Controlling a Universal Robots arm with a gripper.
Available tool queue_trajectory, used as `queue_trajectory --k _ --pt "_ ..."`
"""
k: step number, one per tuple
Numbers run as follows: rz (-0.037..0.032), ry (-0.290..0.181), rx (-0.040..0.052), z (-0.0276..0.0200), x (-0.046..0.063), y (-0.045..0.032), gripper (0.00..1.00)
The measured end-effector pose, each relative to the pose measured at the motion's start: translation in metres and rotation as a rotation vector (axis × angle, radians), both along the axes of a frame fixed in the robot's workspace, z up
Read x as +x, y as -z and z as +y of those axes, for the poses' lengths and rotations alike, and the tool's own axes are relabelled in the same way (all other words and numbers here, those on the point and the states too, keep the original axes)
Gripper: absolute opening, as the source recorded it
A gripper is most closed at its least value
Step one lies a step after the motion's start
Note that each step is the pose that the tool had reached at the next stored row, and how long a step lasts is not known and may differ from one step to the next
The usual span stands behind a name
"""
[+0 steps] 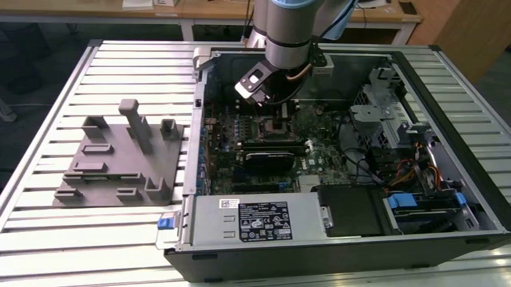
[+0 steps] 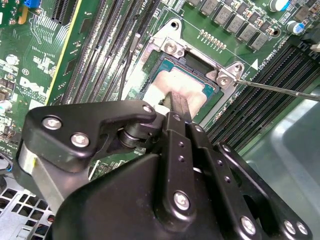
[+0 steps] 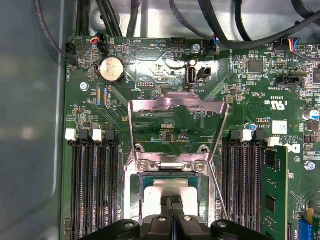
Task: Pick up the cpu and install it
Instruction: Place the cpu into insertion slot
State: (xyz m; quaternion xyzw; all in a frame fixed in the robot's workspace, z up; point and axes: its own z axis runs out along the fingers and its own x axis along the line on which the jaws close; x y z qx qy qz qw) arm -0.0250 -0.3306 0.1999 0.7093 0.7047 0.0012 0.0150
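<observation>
The cpu [image 2: 197, 92] [image 3: 156, 192], a flat square chip with a silvery-white top, lies inside the socket frame [image 2: 172, 47] [image 3: 172, 165] on the green motherboard. My gripper [image 2: 176, 100] [image 3: 172, 201] hangs right over the chip's middle. Its two black fingers [image 3: 166, 206] are pressed together and shut, with the tips at the chip's top; contact cannot be told. The metal load plate [image 3: 177, 105] stands swung open behind the socket. In the exterior view the gripper [image 1: 276, 110] reaches down into the open computer case [image 1: 447, 101] above the socket.
Memory slots [image 3: 92, 175] flank the socket, and a green memory stick [image 3: 275, 195] sits on one side. A thin lever rod [image 2: 280, 90] juts out beside the socket. On the exterior view's left stands a grey fixture block [image 1: 119, 155]. The power supply [image 1: 255, 218] is at the front.
</observation>
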Motion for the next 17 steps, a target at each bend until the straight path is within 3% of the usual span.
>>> queue_trajectory --k 17 --pt "-0.0008 0.000 0.0010 0.0000 -0.0010 0.0013 0.11"
